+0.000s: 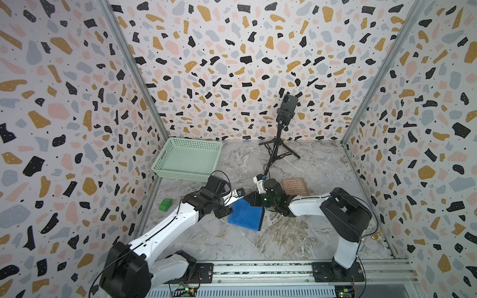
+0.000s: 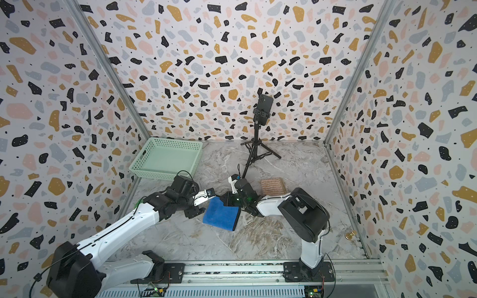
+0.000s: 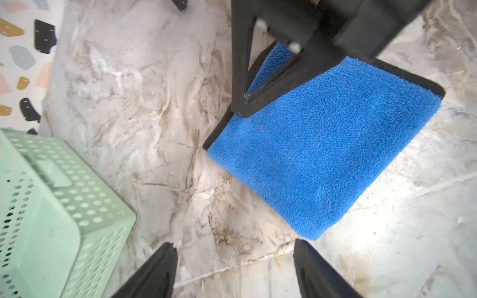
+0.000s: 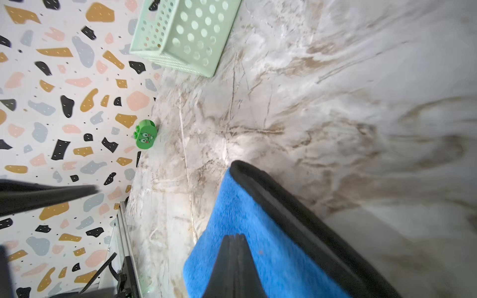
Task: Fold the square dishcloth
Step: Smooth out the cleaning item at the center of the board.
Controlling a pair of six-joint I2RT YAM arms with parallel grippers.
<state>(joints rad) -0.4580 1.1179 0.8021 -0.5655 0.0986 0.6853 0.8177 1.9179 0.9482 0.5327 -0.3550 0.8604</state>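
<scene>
Wide-open, left gripper (image 3: pixel 235 243) hangs clear of the folded blue terry dishcloth (image 3: pixel 322 144); right gripper (image 4: pixel 234 238), fingers closed together, moves above the cloth.

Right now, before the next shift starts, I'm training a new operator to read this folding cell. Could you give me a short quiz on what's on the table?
1. True or false: the mint-green perforated plastic basket holds a cloth.
2. Whose jaws stand apart: A) the left gripper, B) the right gripper, C) both?
3. What colour edges the blue terry dishcloth?

Key:
1. False; the basket is empty.
2. A; the right gripper's jaws are shut, over the dishcloth.
3. Black.
</scene>
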